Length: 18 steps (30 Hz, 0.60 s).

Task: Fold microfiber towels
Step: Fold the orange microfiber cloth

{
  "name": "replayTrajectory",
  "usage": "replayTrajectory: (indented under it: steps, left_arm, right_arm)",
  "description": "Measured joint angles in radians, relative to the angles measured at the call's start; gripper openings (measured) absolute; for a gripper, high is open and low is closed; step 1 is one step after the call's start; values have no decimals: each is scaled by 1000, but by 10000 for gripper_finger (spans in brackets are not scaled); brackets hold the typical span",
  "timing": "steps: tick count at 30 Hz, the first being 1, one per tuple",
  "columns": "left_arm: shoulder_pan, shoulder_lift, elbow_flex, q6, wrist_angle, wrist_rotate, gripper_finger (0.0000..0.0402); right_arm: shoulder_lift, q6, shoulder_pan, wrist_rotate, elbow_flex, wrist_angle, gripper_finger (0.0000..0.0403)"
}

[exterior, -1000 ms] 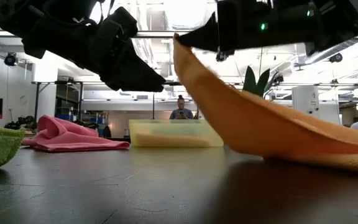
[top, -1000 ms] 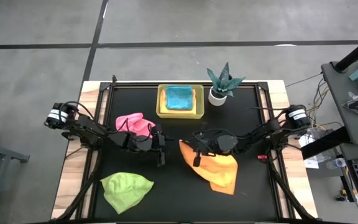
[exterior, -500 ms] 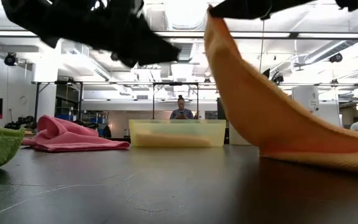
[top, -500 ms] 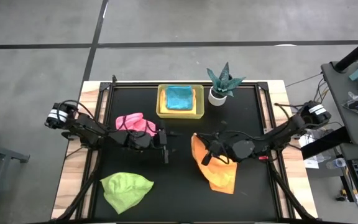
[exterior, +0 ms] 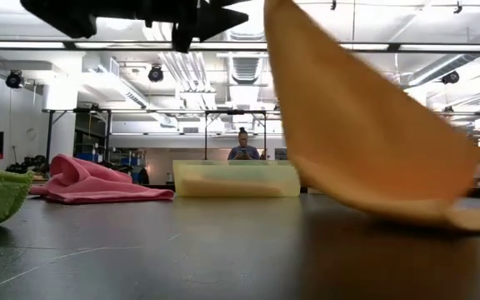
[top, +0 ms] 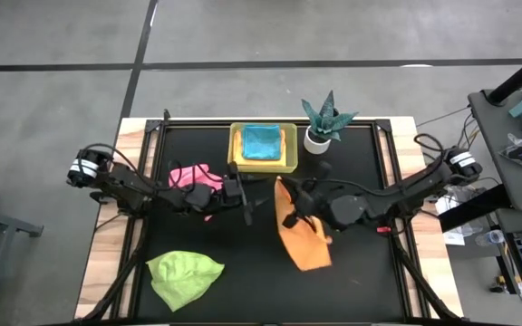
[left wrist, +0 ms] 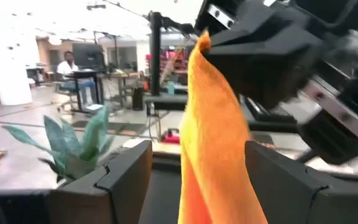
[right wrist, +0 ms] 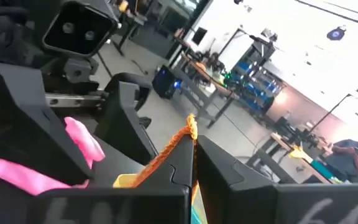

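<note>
An orange towel (top: 302, 237) hangs from my right gripper (top: 285, 197), which is shut on its top corner above the table's middle. My left gripper (top: 246, 195) stands open just left of it and points level at the hanging cloth (left wrist: 207, 137) with a gap between. A pink towel (top: 193, 177) lies crumpled behind the left gripper. A lime green towel (top: 184, 274) lies crumpled at the near left. A turquoise-blue towel (top: 261, 141) rests folded in the yellow tray (top: 236, 154). My right gripper pinches one corner of the orange towel (right wrist: 189, 126) between its two fingers, and the corner's tip pokes out past them. The fingers come level from the table's right. The towel hangs slanting below the hold, its lower end (exterior: 465, 218) on the table.
A small teal plant in a white pot (top: 320, 125) stands at the far edge, right of the tray. Bare black tabletop lies between the green towel and the orange one. A person sits in the room far behind the table (exterior: 242, 148).
My right gripper has risen and drawn toward the table's far side and slightly right, pulling the orange towel's corner up. The cloth has narrowed from a spread sheet to a hanging strip, its lower end still on the table. My left gripper has risen, tipped up to level and stayed open.
</note>
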<state>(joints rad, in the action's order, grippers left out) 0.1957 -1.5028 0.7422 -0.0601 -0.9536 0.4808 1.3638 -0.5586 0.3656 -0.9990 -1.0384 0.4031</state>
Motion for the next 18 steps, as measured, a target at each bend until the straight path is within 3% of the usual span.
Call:
replayTrajectory:
  steps: [9, 18]
  left_arm:
    - [-41, 0, 44, 0, 10, 7, 242]
    - [-73, -74, 42, 1, 78, 27, 242]
  right_arm:
    - [56, 178, -61, 0, -296, -443, 8]
    - [65, 110, -67, 1, -480, -458, 8]
